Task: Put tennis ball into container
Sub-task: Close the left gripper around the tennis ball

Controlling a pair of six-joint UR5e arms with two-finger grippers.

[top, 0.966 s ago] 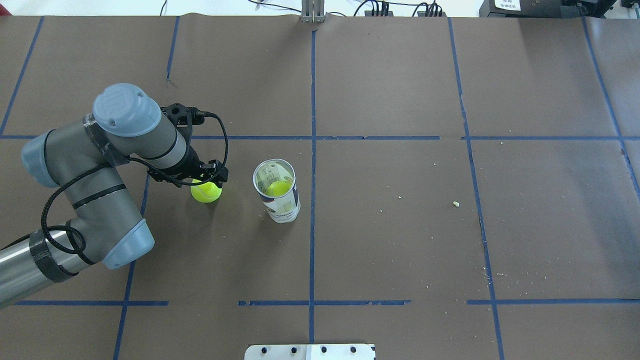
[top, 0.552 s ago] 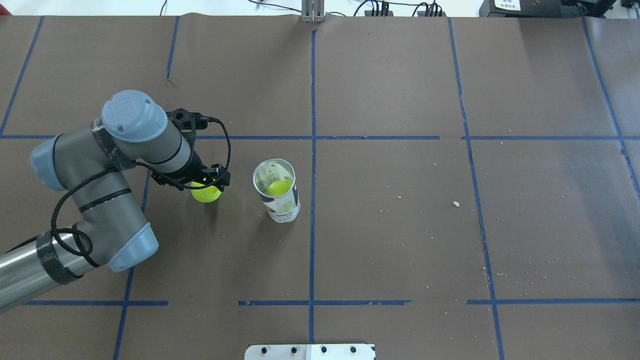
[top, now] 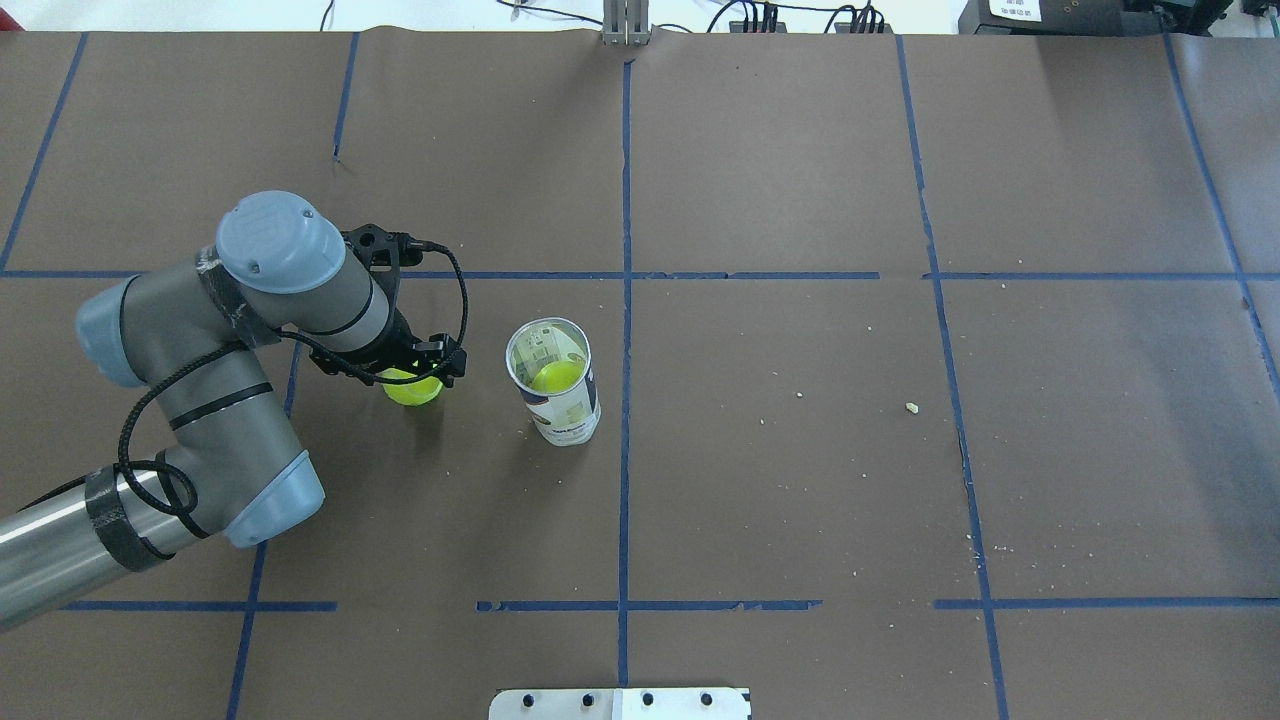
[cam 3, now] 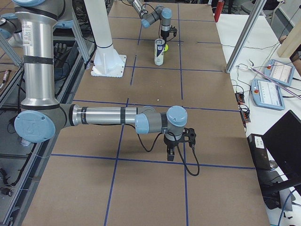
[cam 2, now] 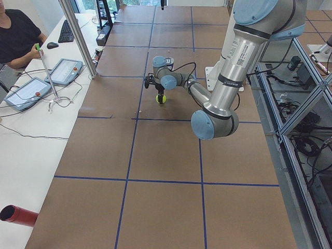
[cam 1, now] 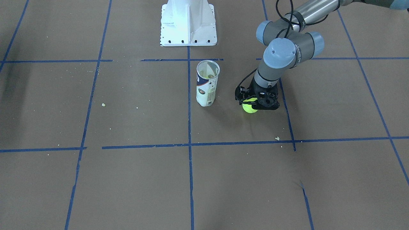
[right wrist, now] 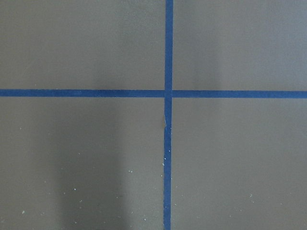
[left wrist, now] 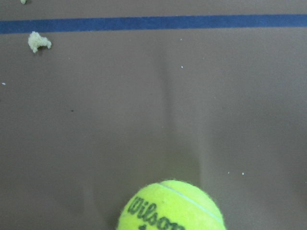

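Observation:
The tennis ball rests on the brown table cover, left of the container; its top and lettering fill the bottom of the left wrist view. My left gripper is low over the ball, its black fingers on either side of it and apparently open. The container stands upright, a clear tube with a printed label, and a second yellow-green ball lies inside it. My right gripper hangs low over a blue tape cross far from both; it is open.
Blue tape lines grid the brown paper. The white robot base stands behind the container. Small crumbs lie scattered on the paper. Operators' tablets sit on a side bench.
The left arm has swung slightly right and its gripper has sunk lower over the tennis ball. The ball and the container have stayed in place.

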